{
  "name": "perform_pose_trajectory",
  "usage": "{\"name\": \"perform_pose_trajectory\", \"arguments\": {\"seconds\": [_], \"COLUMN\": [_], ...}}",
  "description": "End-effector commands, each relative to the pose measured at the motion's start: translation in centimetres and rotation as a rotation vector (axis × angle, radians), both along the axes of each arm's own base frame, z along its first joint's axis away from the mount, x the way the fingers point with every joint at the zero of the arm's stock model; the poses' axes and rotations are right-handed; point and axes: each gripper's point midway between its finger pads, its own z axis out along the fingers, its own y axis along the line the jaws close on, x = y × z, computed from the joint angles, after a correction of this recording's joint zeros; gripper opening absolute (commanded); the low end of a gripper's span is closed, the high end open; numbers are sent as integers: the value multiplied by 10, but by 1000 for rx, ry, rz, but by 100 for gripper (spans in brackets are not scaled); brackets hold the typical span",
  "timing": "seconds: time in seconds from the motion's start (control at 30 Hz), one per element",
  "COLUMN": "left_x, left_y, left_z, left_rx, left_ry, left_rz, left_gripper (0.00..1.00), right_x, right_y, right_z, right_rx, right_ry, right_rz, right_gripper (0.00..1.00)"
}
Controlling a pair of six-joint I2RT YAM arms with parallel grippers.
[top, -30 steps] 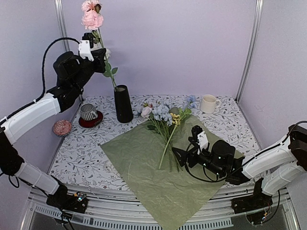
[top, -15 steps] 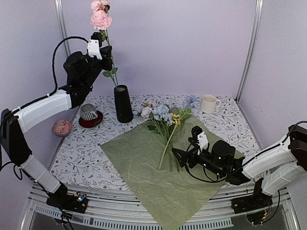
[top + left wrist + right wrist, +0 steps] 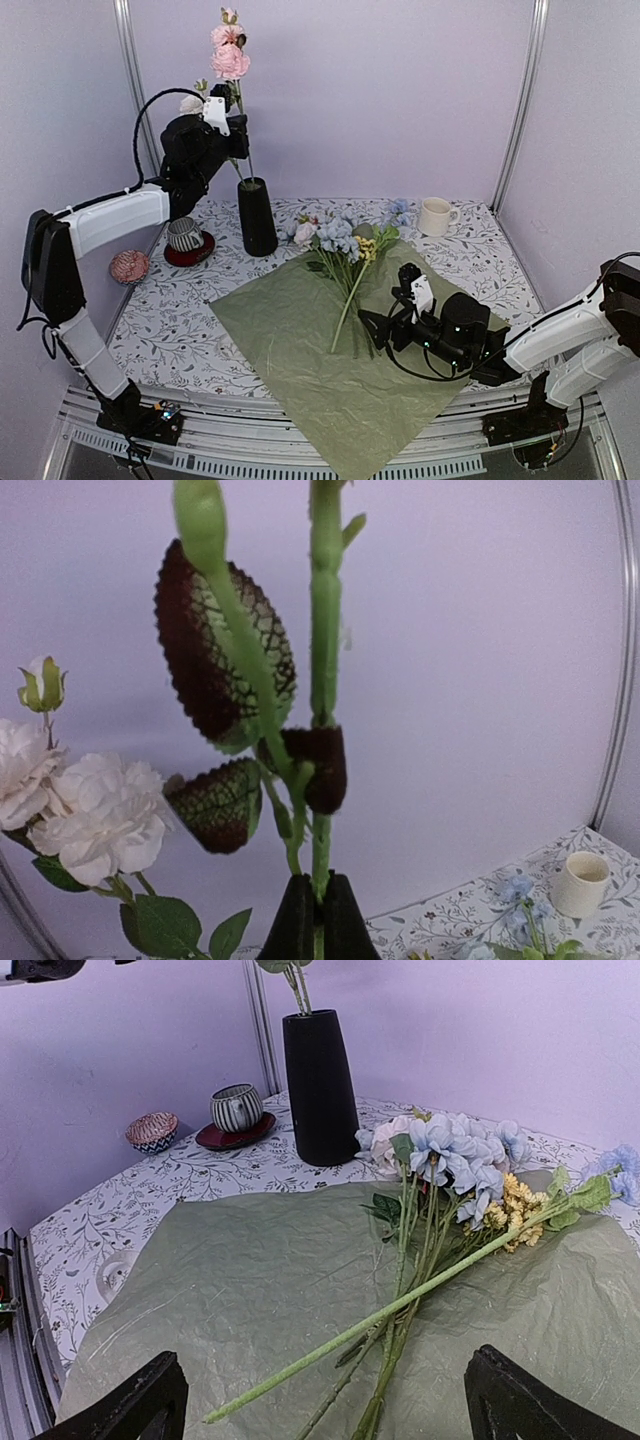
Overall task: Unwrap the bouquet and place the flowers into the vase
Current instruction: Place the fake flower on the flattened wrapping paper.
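The black vase [image 3: 257, 215] [image 3: 320, 1085] stands at the back left of the table. My left gripper [image 3: 236, 132] [image 3: 320, 895] is above it, shut on the green stem [image 3: 322, 630] of a pink flower [image 3: 230, 55] held nearly upright. The stem's lower end reaches the vase mouth. White blooms [image 3: 95, 815] show to the left in the left wrist view. The other flowers [image 3: 345, 250] [image 3: 450, 1160], blue, pink and yellow, lie on the opened olive-green paper [image 3: 300, 340] [image 3: 230, 1270]. My right gripper [image 3: 375, 330] [image 3: 325, 1405] is open, low over the paper near the stem ends.
A white mug [image 3: 434, 215] [image 3: 580, 880] stands at the back right. Left of the vase are a striped cup on a red saucer [image 3: 186, 238] [image 3: 236, 1110] and a small patterned bowl [image 3: 129, 266] [image 3: 152, 1130]. The paper overhangs the table's near edge.
My left arm has carried the pink flower to the right and stood it more upright over the vase. The right arm and the lying flowers have not moved.
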Motion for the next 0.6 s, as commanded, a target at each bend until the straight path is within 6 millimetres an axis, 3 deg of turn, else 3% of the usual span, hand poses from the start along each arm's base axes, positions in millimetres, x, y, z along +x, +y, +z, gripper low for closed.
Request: {"name": "perform_pose_trajectory", "arguments": {"seconds": [0.0,0.43,0.57], "left_x": [20,46,48], "left_y": [-1,14,17], "left_z": [-32,-109,-124], "left_rx": [-19,-7,-13], "left_ry": [127,387,433], "left_rz": [-7,81,89], "left_gripper": [0,0,0], "right_x": [1,0,0], "right_y": [0,1,1], "right_z": [-3,-2,-3], "right_rx": [2,4,2], "right_ry": [2,3,4], "right_rz": [5,9,11], "right_gripper": [99,99,99]}}
